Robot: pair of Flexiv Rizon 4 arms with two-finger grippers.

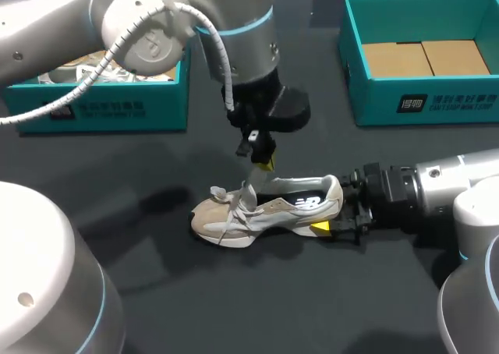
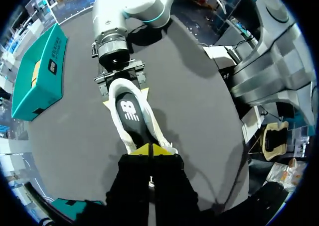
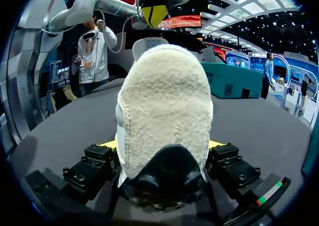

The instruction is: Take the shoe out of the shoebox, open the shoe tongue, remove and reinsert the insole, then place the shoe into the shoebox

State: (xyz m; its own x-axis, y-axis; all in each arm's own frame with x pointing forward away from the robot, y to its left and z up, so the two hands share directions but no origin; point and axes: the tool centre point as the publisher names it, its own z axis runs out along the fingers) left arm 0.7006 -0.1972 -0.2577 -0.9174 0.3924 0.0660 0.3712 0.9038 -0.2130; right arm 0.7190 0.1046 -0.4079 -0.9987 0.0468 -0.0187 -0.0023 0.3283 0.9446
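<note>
The shoe (image 1: 265, 210) lies on its sole in the middle of the dark table (image 1: 156, 292), out of both boxes, its toe towards my left. My right gripper (image 1: 331, 228) comes in low from the right and clamps the heel from both sides, with a yellow tip pressed against each flank. My left gripper (image 1: 263, 161) hangs straight down over the shoe's opening with its tips drawn almost together. They seem to pinch the pale tongue (image 1: 249, 189), which stands up from the laces, though the contact is hard to make out. The dark insole (image 2: 132, 121) lies inside the shoe. One teal shoebox (image 1: 117, 108) sits at the far left and another teal box (image 1: 421, 100) at the far right, both well apart from the shoe.
</note>
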